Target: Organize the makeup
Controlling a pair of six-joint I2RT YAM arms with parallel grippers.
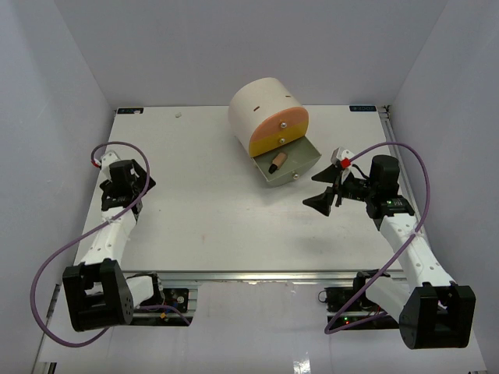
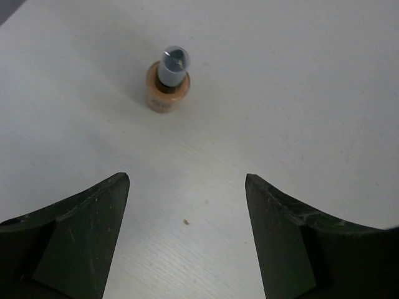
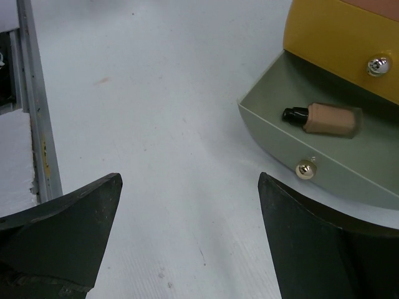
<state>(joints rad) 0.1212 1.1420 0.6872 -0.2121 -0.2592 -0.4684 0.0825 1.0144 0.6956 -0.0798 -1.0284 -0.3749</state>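
White tabletop [image 1: 203,226] on every side. Left fingers [image 2: 75,237] spread wide and empty; tan bottle [image 2: 167,87] standing upright ahead, upper middle of left wrist view (nearest to this arm). Right fingers [image 3: 62,230] also apart, empty; another tan tube [image 3: 327,118] lying inside open grey drawer [image 3: 349,171], upper right.

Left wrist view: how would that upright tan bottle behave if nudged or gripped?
The bottle stands upright and narrow, so a nudge near its top would probably tip it. Being round, it would likely roll once down. Its body looks smooth and hard, so a loose grip may slip.
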